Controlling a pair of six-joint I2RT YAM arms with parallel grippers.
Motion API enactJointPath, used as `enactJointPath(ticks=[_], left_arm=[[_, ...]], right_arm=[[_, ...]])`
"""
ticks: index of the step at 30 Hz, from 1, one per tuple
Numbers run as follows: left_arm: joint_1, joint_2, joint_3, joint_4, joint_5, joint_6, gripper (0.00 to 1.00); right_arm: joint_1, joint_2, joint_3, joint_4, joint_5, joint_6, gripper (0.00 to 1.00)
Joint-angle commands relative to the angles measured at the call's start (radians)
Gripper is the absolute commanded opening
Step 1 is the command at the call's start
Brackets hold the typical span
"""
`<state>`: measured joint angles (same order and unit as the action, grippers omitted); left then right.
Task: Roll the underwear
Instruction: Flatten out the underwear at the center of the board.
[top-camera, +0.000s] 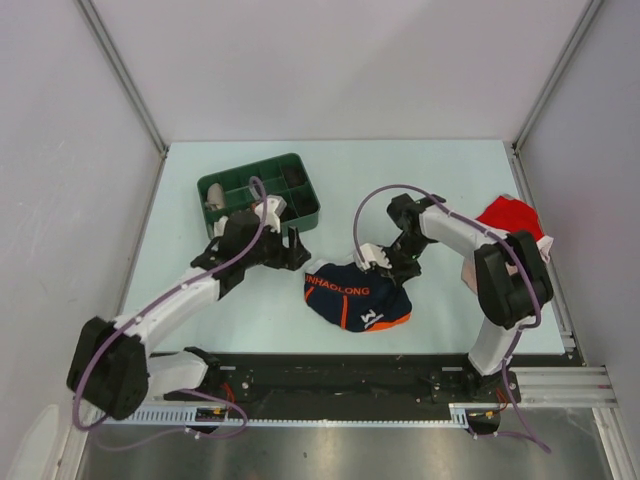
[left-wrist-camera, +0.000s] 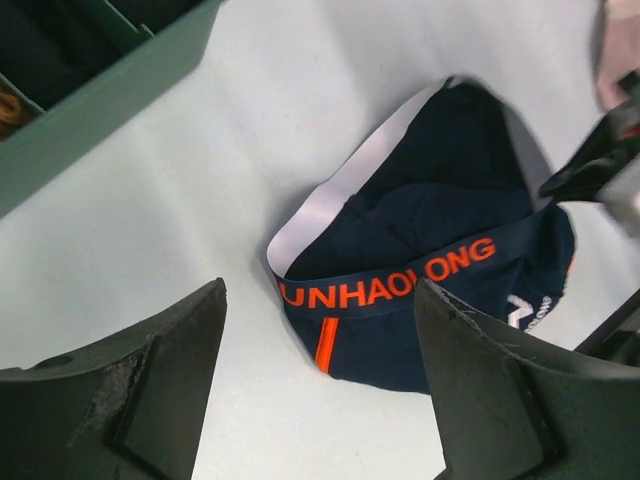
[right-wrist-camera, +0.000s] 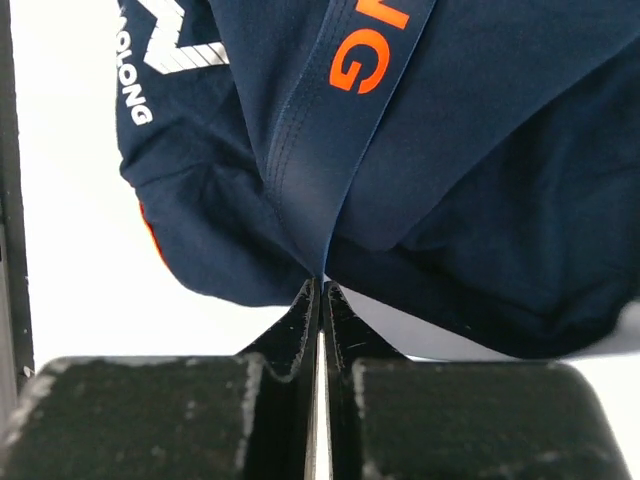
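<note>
Bright, even light from overhead fills every view. The pale mint tabletop (top-camera: 450, 180) carries only a soft, short shadow along the edge of the navy-blue fabric underwear (top-camera: 355, 295). In the right wrist view the tabletop washes out almost to white. In the left wrist view the black fingers (left-wrist-camera: 150, 400) of the left claw (left-wrist-camera: 320, 300) look dark and slightly soft.

The underwear (top-camera: 357, 297) is navy blue, with orange waistband lettering, orange seams and a white logo. The tray (top-camera: 308, 213) left of the underwear is dark green; the cloth (top-camera: 507, 215) right of it is plain red. The table (top-camera: 420, 170) is pale mint. The left hand (left-wrist-camera: 320, 300) and right hand (right-wrist-camera: 321, 285) are black.
</note>
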<state>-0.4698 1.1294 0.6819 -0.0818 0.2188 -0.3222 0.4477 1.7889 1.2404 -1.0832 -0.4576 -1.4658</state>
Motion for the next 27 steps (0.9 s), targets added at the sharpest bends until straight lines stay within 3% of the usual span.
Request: enactJointPath(ticks=[1, 7, 12, 22, 27], left_arm=[[0.008, 0.136, 0.105, 0.008, 0.063, 0.046, 0.81], [0.005, 0.384, 0.281, -0.022, 0.152, 0.066, 0.82], [-0.023, 0.597, 0.468, -0.096, 0.246, 0.092, 0.81], [-0.102, 0.831, 0.694, -0.283, 0.310, 0.169, 0.79], [-0.133, 0.869, 0.700, -0.331, 0.266, 0.206, 0.78]], right_arm=[[-0.027, -0.170, 0.002, -0.055, -0.016, -0.008, 0.00], [-0.098, -0.341, -0.007, -0.132, -0.049, -0.060, 0.00], [-0.103, -0.375, -0.061, -0.116, -0.046, -0.065, 0.00], [-0.116, -0.451, -0.134, -0.138, -0.066, -0.090, 0.00], [-0.104, -0.482, -0.235, -0.236, -0.089, -0.136, 0.01]])
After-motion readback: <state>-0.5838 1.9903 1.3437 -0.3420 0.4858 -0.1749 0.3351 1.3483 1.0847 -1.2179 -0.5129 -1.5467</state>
